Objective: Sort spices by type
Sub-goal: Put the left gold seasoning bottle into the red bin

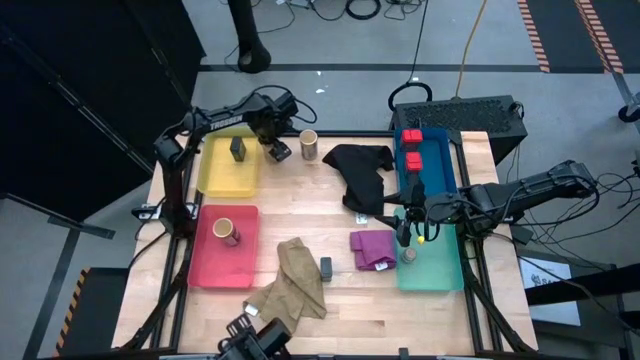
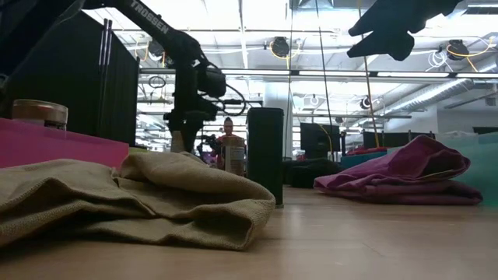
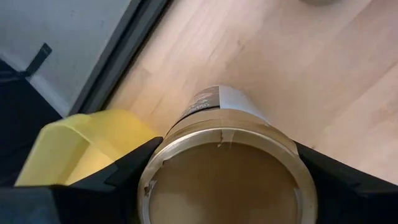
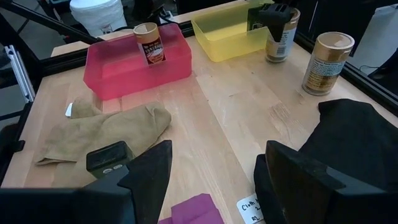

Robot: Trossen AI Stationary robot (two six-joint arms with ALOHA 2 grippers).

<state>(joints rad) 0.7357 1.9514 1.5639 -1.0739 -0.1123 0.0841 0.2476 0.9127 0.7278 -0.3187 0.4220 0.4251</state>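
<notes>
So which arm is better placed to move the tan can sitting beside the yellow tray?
Left. The left claw already straddles that tan can next to the yellow tray, one finger on each side. The right claw hovers open over the teal tray, across the table.

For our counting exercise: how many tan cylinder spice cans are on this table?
3 tan cans: one in the red tray, one on bare wood near the black cloth, one in the left hand by the yellow tray. Cloths may hide more.
</notes>
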